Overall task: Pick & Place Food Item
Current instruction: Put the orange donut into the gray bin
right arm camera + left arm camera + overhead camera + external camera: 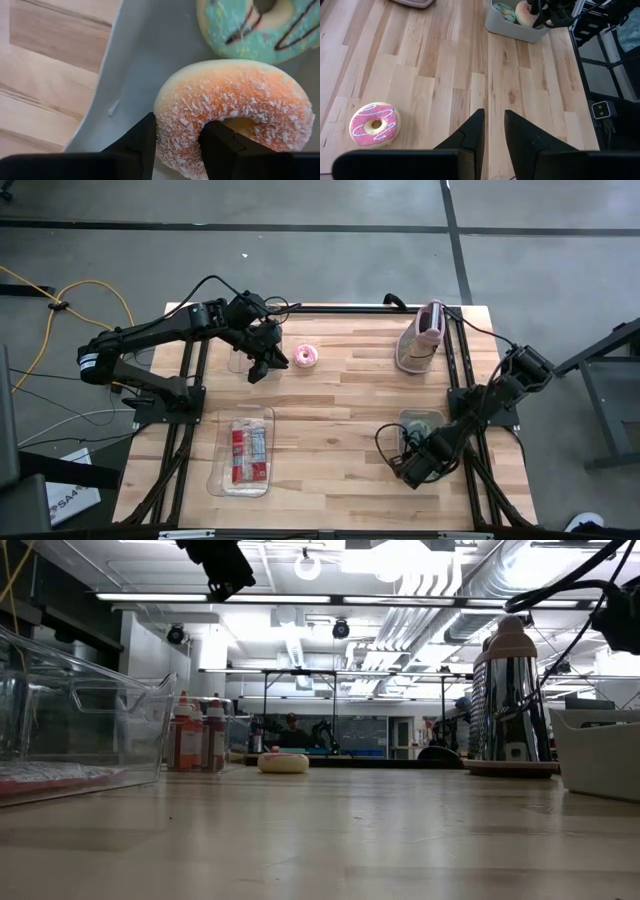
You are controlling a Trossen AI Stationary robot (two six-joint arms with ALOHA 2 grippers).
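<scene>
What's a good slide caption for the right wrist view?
Right gripper clamps an orange sugar-dusted donut inside the grey bin, beside a teal-frosted donut.

Only one bit of lettering reads from here: "SA4", black on a white card or sheet (pixel 72 498) lying on the grey floor beside the light wooden table's (pixel 340 420) corner. The rest of that line is cut off.

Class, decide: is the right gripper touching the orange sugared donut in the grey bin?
Touching. The right wrist view shows the right gripper with both fingers pressed against the orange sugared donut inside the grey bin.
</scene>
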